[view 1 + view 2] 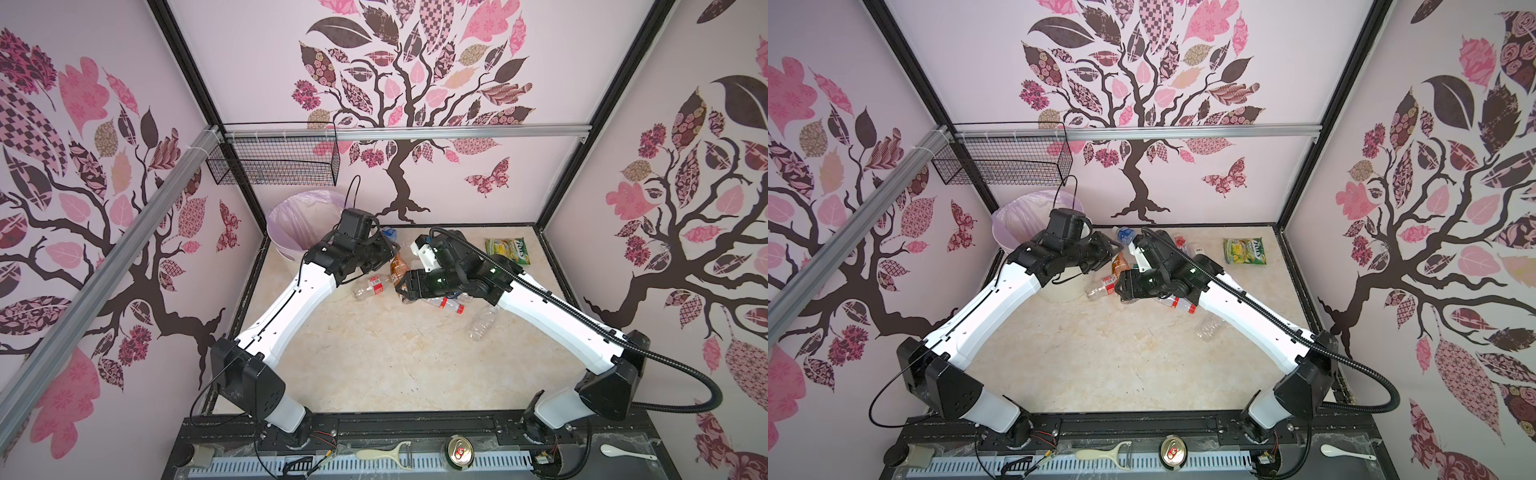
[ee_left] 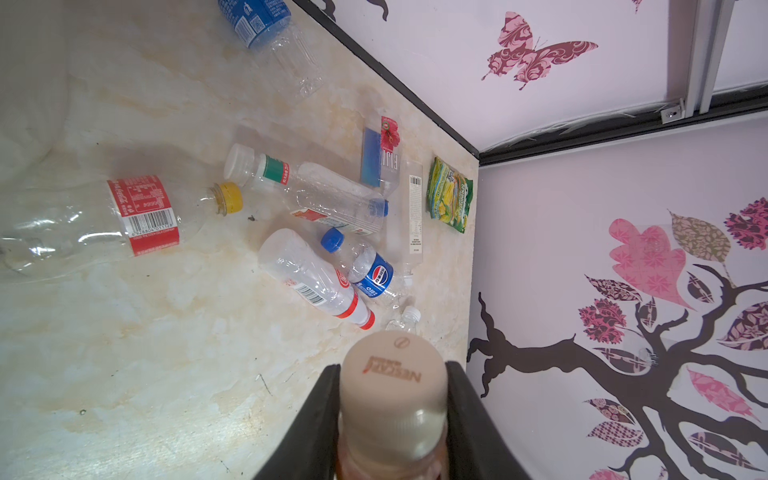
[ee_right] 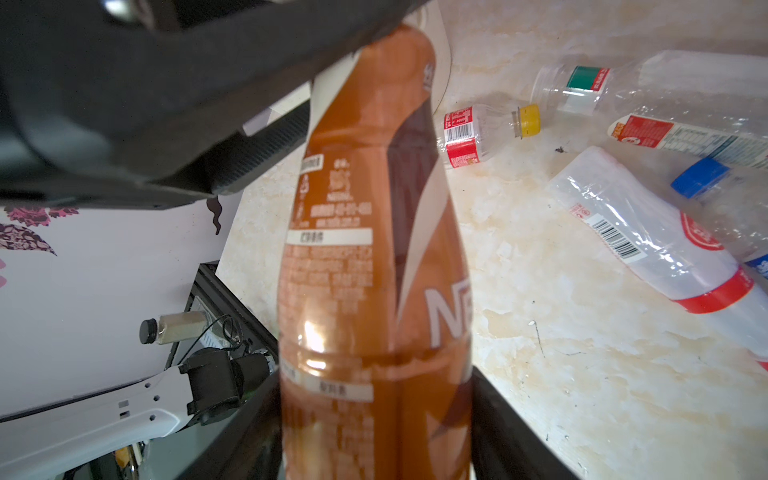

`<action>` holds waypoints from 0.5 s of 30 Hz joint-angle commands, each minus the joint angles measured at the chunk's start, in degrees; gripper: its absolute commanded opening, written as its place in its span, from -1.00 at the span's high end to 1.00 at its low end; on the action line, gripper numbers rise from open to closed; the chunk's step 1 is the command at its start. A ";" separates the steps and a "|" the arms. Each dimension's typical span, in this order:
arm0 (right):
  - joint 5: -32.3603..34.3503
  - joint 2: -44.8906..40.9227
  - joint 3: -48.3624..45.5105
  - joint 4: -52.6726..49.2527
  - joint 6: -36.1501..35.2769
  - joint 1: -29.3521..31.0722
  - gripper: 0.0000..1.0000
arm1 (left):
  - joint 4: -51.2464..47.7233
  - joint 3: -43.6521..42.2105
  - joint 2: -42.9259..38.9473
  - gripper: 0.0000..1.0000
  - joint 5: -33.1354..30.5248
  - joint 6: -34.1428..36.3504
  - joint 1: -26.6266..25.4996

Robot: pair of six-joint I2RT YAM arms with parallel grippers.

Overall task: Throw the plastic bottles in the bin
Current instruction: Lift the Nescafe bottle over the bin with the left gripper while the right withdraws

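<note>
The bin (image 1: 282,251) stands in the back left corner of the table (image 1: 415,365), its lilac liner open. Near it, the left gripper (image 2: 392,368) is clamped on the beige cap of a brown Nescafé bottle (image 3: 365,249), which is held off the table between the two arms. The right gripper (image 3: 374,390) brackets the bottle's lower body. I cannot tell whether its fingers press or merely flank it. Further right, clear bottles (image 2: 307,274) lie scattered on the marble, with a green-yellow snack packet (image 1: 508,250) beyond them.

2 overhead views; close wrist cameras share bottle (image 3: 374,249).
</note>
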 commanded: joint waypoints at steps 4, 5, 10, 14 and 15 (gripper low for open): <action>1.33 -3.30 -0.02 0.73 -0.63 0.29 -0.67 | -3.54 5.66 0.82 0.37 -3.00 4.64 0.94; 1.90 -3.81 -0.45 1.00 -0.67 0.35 -0.71 | -4.20 6.39 0.90 0.37 -3.46 5.13 1.59; 3.62 -4.75 0.45 0.70 -2.27 0.20 -0.96 | -6.62 10.28 0.92 0.38 -4.76 7.16 6.04; 4.69 -3.93 3.12 -0.08 -2.69 0.20 -0.99 | -8.45 16.45 1.31 0.37 -6.52 9.52 9.79; 4.79 -3.57 3.81 -0.29 -2.77 0.20 -0.99 | -9.35 18.87 1.64 0.37 -7.57 10.49 10.47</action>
